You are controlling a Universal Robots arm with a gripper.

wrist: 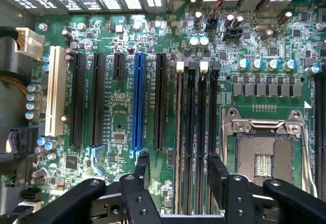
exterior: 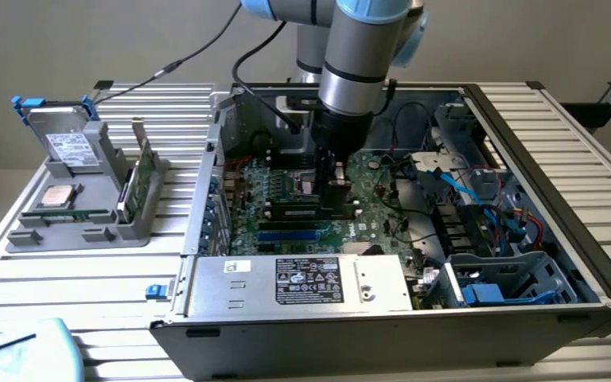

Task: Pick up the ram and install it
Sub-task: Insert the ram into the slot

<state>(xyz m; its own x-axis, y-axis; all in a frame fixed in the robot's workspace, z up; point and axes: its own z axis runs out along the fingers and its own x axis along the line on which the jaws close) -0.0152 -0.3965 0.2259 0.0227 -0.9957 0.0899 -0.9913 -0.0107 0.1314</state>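
My gripper reaches down into the open computer case, just above the motherboard. In the wrist view the gripper is open, its black fingertips standing either side of the memory slots. The ram shows edge-on as a thin pale-green strip standing in the slot nearest the long black expansion slots. It runs between the fingers without touching either. In the exterior view a dark upright strip beside the gripper is one of its own fingers.
The open processor socket lies beside the memory slots, and a blue expansion slot on the other side. A power supply fills the case front; cables crowd its right. A grey fixture at the exterior view's left holds a drive, a chip and a green card.
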